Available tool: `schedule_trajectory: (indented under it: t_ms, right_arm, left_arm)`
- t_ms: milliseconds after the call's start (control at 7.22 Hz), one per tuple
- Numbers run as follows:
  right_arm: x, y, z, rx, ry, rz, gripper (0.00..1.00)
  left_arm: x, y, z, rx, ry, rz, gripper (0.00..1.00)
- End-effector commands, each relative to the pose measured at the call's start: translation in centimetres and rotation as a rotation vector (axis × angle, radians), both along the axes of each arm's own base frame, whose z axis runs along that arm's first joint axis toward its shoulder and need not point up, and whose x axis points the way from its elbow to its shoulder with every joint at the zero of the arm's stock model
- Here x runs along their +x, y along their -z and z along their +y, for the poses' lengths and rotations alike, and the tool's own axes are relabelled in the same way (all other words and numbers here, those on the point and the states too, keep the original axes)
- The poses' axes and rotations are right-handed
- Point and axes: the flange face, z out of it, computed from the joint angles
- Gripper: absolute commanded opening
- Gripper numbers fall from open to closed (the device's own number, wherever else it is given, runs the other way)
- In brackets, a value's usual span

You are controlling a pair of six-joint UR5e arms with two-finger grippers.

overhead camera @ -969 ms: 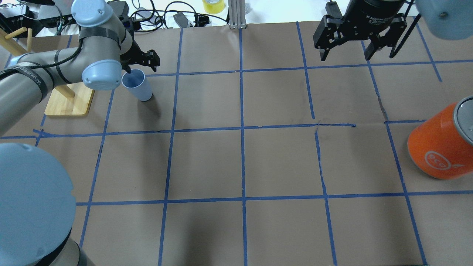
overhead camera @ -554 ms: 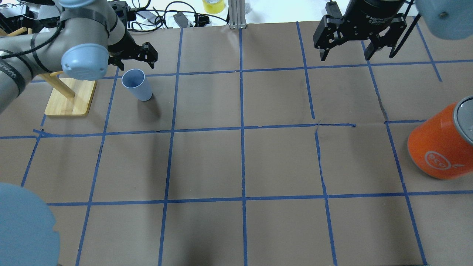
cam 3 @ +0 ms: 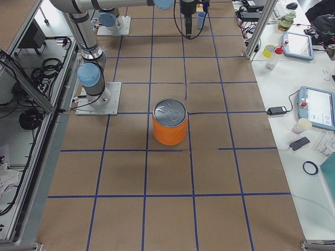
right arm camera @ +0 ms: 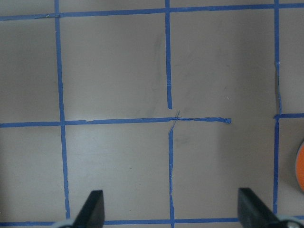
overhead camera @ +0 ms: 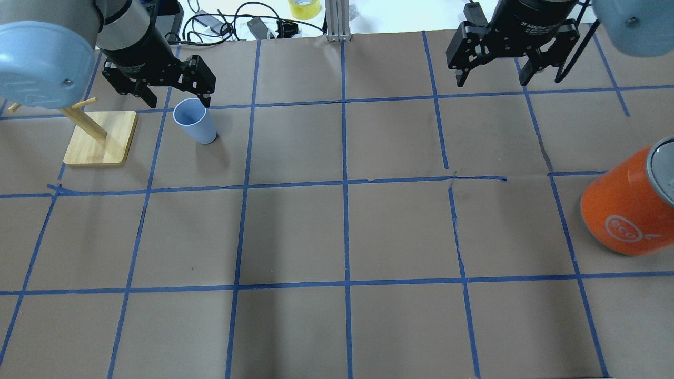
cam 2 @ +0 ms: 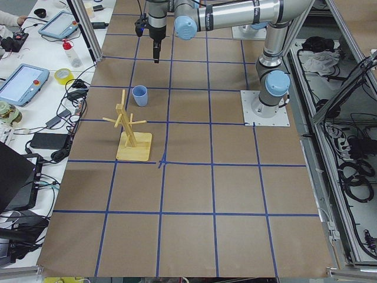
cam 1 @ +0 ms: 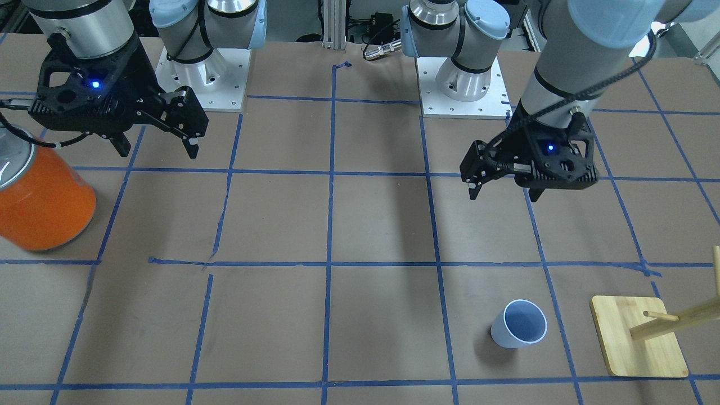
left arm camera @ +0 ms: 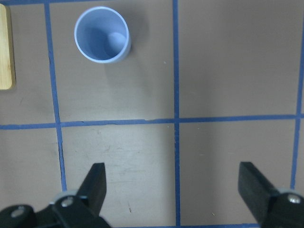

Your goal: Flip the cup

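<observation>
While left pincer (cam 1: pixel 503 193) and right pincer (cam 1: pixel 158 151) gape empty, the cup (cam 1: pixel 517 325) stands on taped brown paper (cam 1: pixel 382 225).

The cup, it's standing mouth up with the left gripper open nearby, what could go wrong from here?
1. The cup stands free on its narrower base. If the open left gripper comes down off-centre, a finger could tip it over.
2. The wooden rack stands close beside the cup, so a sideways approach might snag its pegs.

Cup (overhead camera: pixel 193 120): small, pale blue, tapered, no handle. Stood upright, mouth up, on brown paper inside one taped square.
</observation>
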Motion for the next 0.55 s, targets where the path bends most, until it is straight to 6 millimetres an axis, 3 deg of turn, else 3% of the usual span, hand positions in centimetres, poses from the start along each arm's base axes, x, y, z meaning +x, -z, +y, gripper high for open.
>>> schedule_trajectory:
  t_ms: [0, 138, 277, 415]
  right_arm:
    - [0.0, 0.0, 0.0, 0.0, 0.0, 0.0, 1.0]
    - [0.0, 0.0, 0.0, 0.0, 0.0, 0.0, 1.0]
    - [0.0, 0.0, 0.0, 0.0, 0.0, 0.0, 1.0]
    - [0.0, 0.0, 0.0, 0.0, 0.0, 0.0, 1.0]
  left_arm:
    - [-2.8, -3.4, 4.2, 0.001, 0.063, -0.004, 1.0]
    - [-2.8, -5.5, 5.2, -0.039, 0.116, -0.003, 1.0]
    - [-2.5, -4.6, 5.6, -0.014, 0.113, -0.015, 1.0]
    - [-2.3, -5.4, 5.3, -0.035, 0.107, -0.003, 1.0]
